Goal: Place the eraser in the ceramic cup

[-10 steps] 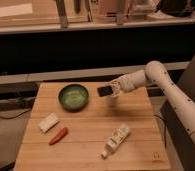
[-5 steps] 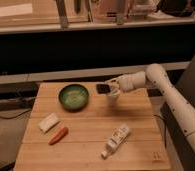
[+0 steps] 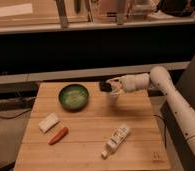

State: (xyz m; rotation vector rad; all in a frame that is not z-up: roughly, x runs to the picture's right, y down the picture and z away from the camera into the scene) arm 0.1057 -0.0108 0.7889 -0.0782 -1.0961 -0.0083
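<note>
The black eraser (image 3: 105, 86) is held at the tip of my gripper (image 3: 110, 88), which is shut on it. The gripper reaches in from the right on a white arm and hovers just above the ceramic cup (image 3: 113, 98). The cup is small and white-cream and stands on the wooden table (image 3: 91, 150), right of the green bowl. The gripper partly hides the cup's rim. The eraser sits over the cup's left edge, above the rim.
A wide green bowl (image 3: 73, 96) stands left of the cup. A white rectangular block (image 3: 49, 122) and a red-orange carrot-like piece (image 3: 58, 135) lie at the front left. A white tube (image 3: 116, 140) lies at the front middle. A dark shelf runs behind the table.
The gripper with the eraser has shifted slightly right and up over the cup. Nothing else has moved.
</note>
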